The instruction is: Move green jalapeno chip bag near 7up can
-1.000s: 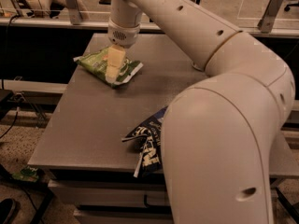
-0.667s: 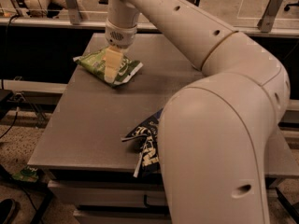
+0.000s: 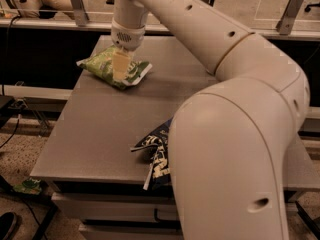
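The green jalapeno chip bag (image 3: 102,66) lies on the grey table (image 3: 100,129) near its far left corner, whitish end toward the right. My gripper (image 3: 120,69) hangs from the arm straight down onto the middle of the bag, with a pale finger against the bag's top. The 7up can is out of view, possibly hidden behind my arm.
A dark-blue chip bag (image 3: 156,154) lies near the table's front edge, partly hidden by my large white arm (image 3: 235,134), which covers the right half of the table. A metal rail (image 3: 45,24) runs behind the table. A small green scrap (image 3: 27,185) lies on the floor at left.
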`<state>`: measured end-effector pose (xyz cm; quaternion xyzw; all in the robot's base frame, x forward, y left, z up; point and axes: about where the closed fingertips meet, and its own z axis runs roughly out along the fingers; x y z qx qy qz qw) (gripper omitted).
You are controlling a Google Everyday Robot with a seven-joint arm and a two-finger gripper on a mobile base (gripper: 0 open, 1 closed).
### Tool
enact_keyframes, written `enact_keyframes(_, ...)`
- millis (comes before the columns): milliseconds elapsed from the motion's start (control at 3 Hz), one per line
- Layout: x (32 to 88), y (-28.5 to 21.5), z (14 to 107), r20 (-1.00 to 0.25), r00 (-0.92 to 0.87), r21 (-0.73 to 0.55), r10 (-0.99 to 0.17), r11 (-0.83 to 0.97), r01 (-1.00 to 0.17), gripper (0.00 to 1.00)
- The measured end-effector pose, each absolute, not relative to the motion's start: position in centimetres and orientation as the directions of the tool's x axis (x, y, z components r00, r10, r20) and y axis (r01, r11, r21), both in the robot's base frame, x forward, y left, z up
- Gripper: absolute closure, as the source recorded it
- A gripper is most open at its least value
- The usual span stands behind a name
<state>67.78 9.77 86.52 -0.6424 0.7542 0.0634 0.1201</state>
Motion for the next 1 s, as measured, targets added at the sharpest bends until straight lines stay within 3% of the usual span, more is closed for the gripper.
enact_keyframes(333, 68.2, 8.0, 88.8, -0.277, -0.131, -0.095, -0.952, 0.163, -0.982, 1.0)
enact_keyframes(1000, 69.7, 1.7, 90.6, -0.271, -0.129, -0.133, -0.954, 0.17, -0.976, 1.0)
